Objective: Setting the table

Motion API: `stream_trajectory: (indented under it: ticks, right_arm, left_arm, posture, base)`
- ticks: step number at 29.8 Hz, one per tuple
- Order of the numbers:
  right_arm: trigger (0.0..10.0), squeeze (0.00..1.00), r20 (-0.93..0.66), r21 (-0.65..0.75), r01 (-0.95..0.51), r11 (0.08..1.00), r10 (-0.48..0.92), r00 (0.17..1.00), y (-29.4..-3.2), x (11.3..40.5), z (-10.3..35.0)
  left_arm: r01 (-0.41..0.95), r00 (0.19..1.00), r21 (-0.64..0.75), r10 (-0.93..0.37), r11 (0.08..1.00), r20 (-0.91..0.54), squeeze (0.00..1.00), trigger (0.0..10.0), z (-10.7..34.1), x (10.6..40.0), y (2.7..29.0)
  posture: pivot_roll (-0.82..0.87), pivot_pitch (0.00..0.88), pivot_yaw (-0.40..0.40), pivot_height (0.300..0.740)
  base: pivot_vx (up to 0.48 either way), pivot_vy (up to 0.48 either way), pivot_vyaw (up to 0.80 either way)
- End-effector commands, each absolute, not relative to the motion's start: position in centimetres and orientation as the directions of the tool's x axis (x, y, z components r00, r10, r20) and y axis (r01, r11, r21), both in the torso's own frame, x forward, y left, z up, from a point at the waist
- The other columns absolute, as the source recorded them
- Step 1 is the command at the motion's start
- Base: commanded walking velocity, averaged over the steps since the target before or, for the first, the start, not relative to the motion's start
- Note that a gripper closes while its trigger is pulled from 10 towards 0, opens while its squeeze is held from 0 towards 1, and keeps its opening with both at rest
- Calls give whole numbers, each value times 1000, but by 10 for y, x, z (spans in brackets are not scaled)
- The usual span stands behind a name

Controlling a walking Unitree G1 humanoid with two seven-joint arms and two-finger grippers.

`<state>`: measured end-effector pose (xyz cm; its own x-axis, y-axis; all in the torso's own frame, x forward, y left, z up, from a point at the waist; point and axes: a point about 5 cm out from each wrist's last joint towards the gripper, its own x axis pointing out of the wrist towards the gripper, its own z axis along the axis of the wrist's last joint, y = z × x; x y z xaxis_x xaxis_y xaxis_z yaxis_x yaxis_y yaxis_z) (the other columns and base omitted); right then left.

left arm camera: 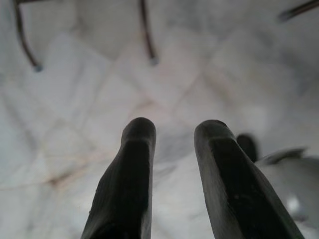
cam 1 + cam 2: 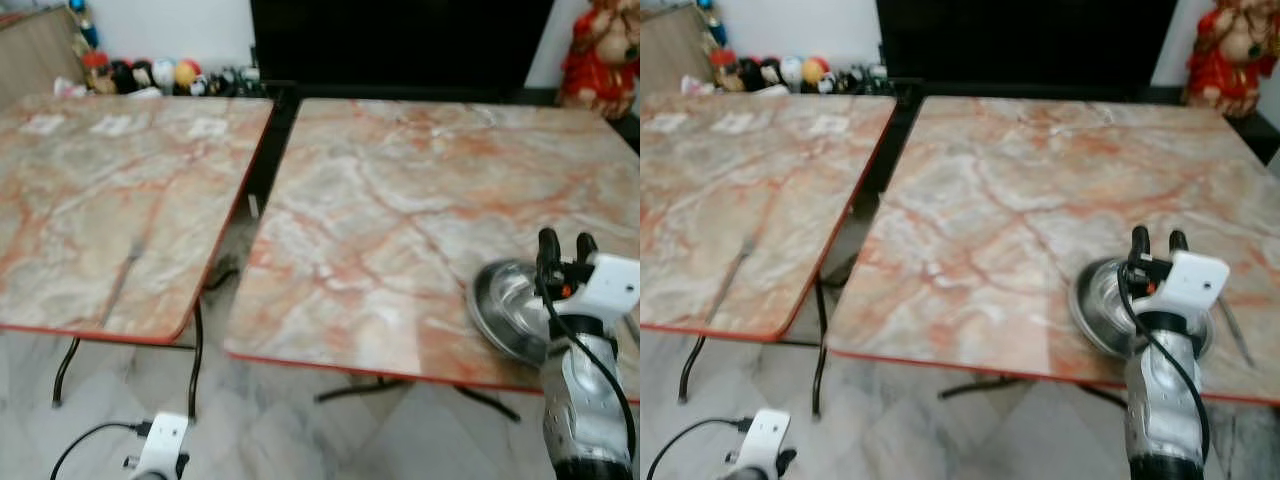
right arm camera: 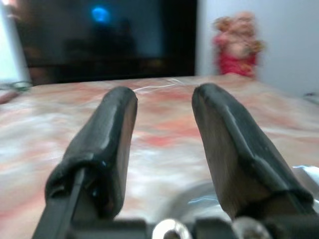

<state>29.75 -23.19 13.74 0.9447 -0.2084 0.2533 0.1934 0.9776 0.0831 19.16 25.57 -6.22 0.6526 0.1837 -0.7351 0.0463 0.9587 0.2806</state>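
A shiny steel plate (image 2: pixel 505 305) lies on the right marble table (image 2: pixel 400 200), close to its front edge. My right gripper (image 2: pixel 566 242) hovers over the plate's near right side with its fingers pointing toward the far edge. It is open, and the right wrist view shows nothing in the gap of the right gripper (image 3: pixel 164 94), with the plate's rim (image 3: pixel 194 196) just below. A thin grey utensil (image 2: pixel 1232 325) lies to the right of the plate. My left gripper (image 1: pixel 175 127) hangs low over the floor, open and empty.
A second marble table (image 2: pixel 110 220) stands to the left across a narrow gap, with three pale patches (image 2: pixel 115 125) along its far side. Behind are a dark cabinet (image 2: pixel 400 40), small figurines (image 2: pixel 160 72) and a red statue (image 2: pixel 600 50). Table legs (image 2: pixel 195 360) stand on the tiled floor.
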Motion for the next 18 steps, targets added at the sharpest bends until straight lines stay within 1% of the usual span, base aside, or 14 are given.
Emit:
stream_trajectory:
  ticks: [1, 18]
  right_arm:
    - [10000, 0, 279, 77, 199, 977, -212, 936, -235, 296, 143]
    - [10000, 0, 281, 81, 152, 985, -169, 945, -225, 300, 142]
  left_arm:
    - [51, 649, 285, 185, 957, -738, 0, 10000, -62, 192, 256]
    - [47, 650, 284, 186, 958, -737, 0, 10000, -62, 192, 256]
  posture:
    - [90, 0, -10, 740]
    - [98, 0, -14, 740]
  base:
    - [0, 480, 0]
    - [0, 480, 0]
